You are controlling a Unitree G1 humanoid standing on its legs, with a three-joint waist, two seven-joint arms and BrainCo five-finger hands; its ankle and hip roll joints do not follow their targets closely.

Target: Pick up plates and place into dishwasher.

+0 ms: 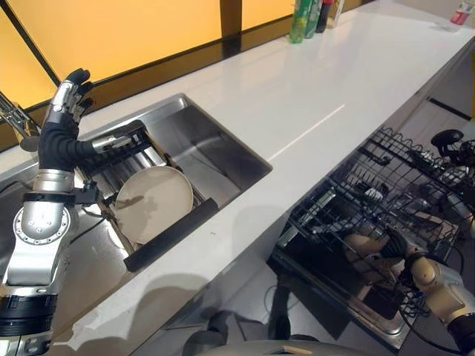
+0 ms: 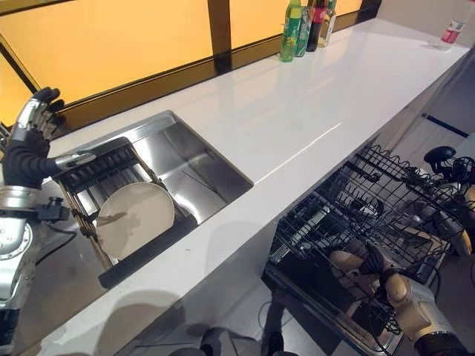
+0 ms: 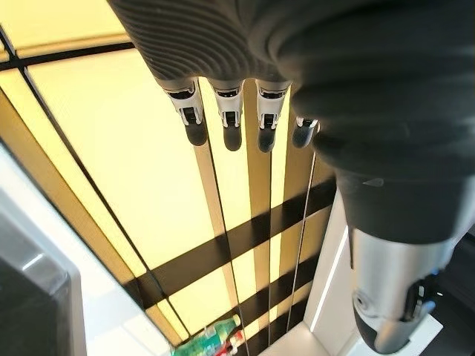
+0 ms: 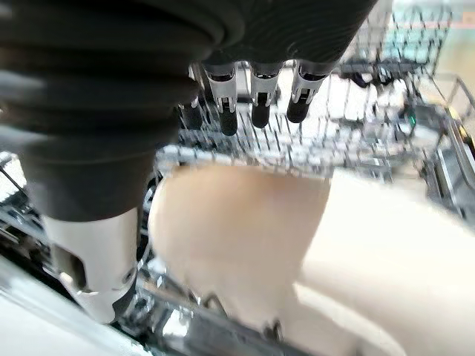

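Observation:
A cream plate [image 1: 152, 196] leans in the black drying rack [image 1: 171, 231] set over the steel sink [image 1: 223, 156]. My left hand [image 1: 63, 126] is raised above the rack's far end, apart from that plate, with its fingers [image 3: 230, 126] straight and nothing in it. My right hand [image 1: 397, 245] is low in the open dishwasher's wire rack [image 1: 386, 185]. Its fingers [image 4: 256, 96] stand straight over a cream plate [image 4: 237, 230] in the rack. That plate [image 2: 347, 261] shows just left of the hand.
White counter [image 1: 312, 89] runs between the sink and the dishwasher. Green and dark bottles [image 2: 293, 26] stand at its back edge, and a small red-labelled bottle [image 1: 462, 11] stands at the far right. A tap [image 1: 15, 119] is left of the sink. Dark slots line the rack's far side.

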